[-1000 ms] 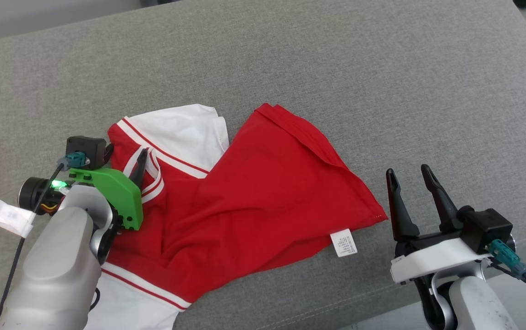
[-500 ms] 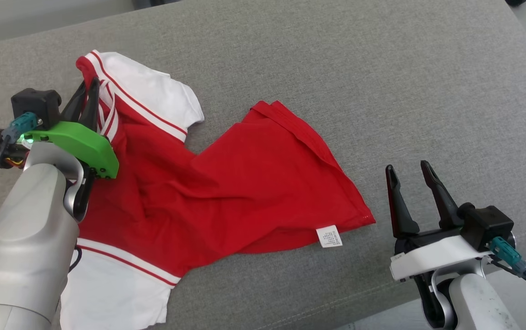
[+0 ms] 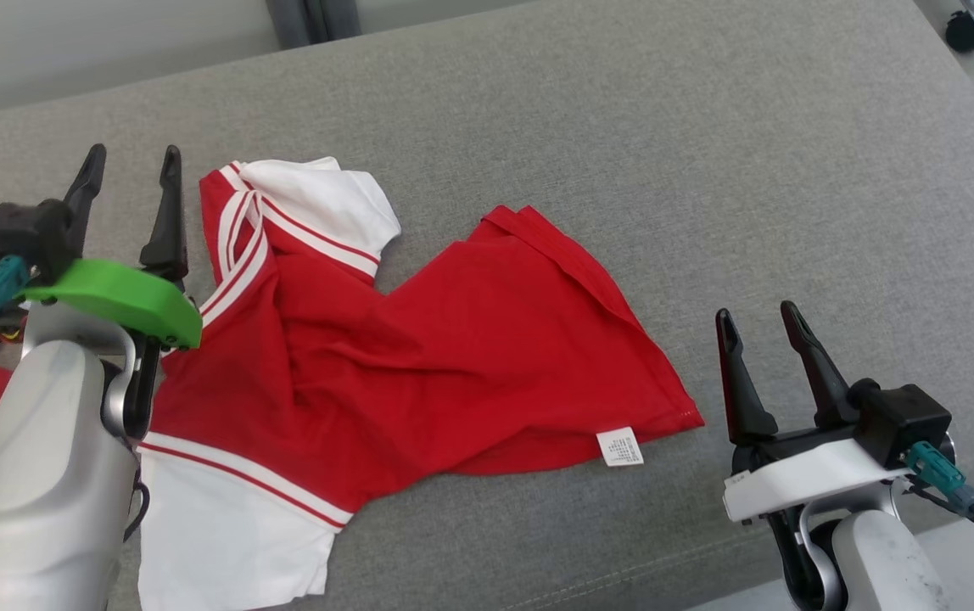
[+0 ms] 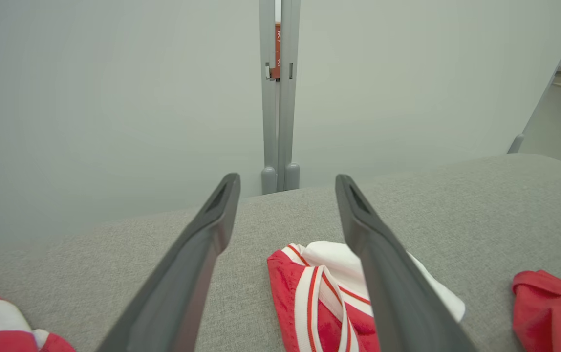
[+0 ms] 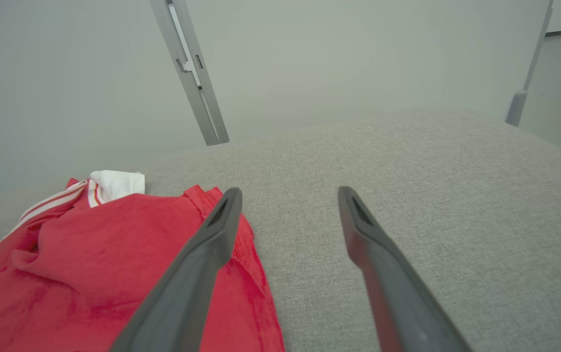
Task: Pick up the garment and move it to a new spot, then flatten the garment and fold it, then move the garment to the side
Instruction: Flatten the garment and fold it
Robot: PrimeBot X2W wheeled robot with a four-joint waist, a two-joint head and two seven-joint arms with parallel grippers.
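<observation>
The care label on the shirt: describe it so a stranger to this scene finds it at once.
Start at the wide grey cushion and find the red shirt lying on it. Follow the shirt's hem toward the right gripper; near that corner lies the care label. It is a small white rectangle with tiny print, unlike the large white sleeves trimmed with red stripes.

Red garment (image 3: 453,348) with white red-striped sleeves on grey cushion (image 3: 708,170); dark fingers (image 3: 169,212).
</observation>
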